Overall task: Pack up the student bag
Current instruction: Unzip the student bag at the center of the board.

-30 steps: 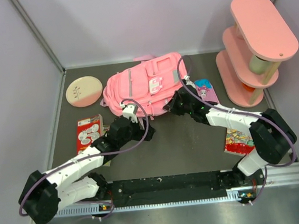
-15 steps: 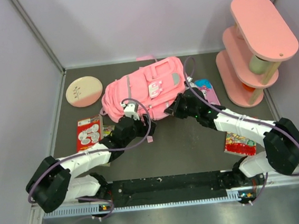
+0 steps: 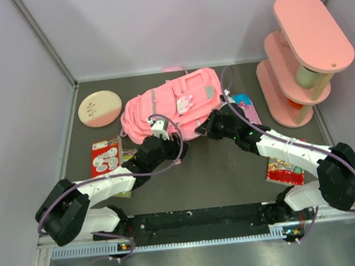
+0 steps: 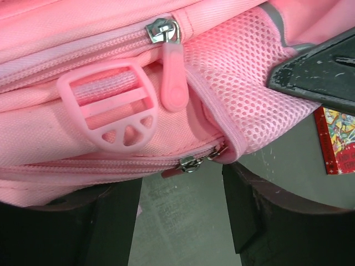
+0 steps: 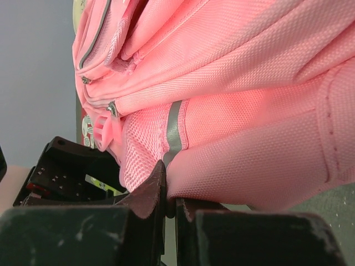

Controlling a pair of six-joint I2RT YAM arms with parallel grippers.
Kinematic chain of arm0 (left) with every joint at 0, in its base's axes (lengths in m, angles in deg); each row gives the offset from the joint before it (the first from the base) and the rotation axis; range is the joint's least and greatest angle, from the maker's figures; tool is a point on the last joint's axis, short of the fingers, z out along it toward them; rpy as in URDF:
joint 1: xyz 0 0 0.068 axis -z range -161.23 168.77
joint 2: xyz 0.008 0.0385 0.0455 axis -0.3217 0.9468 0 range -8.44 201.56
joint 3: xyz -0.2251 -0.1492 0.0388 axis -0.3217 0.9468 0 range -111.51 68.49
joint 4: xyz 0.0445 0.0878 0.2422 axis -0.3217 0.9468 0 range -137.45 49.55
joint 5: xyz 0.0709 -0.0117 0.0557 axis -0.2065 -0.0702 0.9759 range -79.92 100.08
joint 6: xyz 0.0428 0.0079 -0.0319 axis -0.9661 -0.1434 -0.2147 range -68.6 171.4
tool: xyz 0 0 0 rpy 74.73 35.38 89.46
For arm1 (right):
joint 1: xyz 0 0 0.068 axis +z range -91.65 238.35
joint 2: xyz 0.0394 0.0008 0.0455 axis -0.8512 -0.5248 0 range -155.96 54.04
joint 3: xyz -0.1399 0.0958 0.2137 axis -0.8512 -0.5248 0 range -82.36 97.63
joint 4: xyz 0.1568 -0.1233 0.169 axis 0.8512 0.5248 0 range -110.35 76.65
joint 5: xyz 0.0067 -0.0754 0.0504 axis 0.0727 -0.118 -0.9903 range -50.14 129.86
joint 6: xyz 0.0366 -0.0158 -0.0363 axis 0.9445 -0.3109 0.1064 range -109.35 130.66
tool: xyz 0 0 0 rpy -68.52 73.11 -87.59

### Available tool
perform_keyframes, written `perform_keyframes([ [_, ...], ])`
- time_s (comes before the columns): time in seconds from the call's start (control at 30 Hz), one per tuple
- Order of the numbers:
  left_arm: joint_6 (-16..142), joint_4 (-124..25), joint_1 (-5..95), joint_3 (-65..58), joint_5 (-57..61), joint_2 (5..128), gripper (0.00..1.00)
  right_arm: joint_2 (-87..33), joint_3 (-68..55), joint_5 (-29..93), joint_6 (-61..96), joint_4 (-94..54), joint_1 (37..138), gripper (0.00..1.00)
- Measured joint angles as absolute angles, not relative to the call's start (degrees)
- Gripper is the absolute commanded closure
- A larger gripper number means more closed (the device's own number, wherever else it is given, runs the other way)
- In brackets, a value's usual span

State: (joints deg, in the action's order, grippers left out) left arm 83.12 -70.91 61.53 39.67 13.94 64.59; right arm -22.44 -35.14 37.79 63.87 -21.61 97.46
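Matt woven cloth on student bag [image 4: 44, 144]; mesh pocket [image 4: 244, 83]; shiny metal zipper slider [image 4: 162, 29]; smooth plastic buckle [image 4: 113, 106].

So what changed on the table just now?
The bag shifted and turned slightly, with the right fingers staying pinched on its side. The left arm reached further forward to the bag's near edge, where the left fingers now stand open by a zip. The plate, shelf and pencil case stayed put.
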Motion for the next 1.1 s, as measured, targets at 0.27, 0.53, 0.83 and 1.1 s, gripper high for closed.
perform_keyframes([
  [0.27,83.0,-72.8,61.6,39.7,13.5,64.6,0.60,-22.4,-35.2,37.7,64.3,-22.0,97.5,1.00],
  [0.53,82.9,-73.9,61.7,39.7,13.3,64.6,1.00,-22.1,-36.3,37.6,64.7,-23.1,97.4,1.00],
  [0.83,80.8,-69.9,62.0,39.6,14.3,61.2,1.00,-21.7,-36.7,37.4,64.5,-23.2,97.3,1.00],
  [1.1,76.6,-60.6,63.3,39.7,15.3,52.4,1.00,-20.2,-36.6,29.2,63.3,-23.1,94.2,1.00],
])
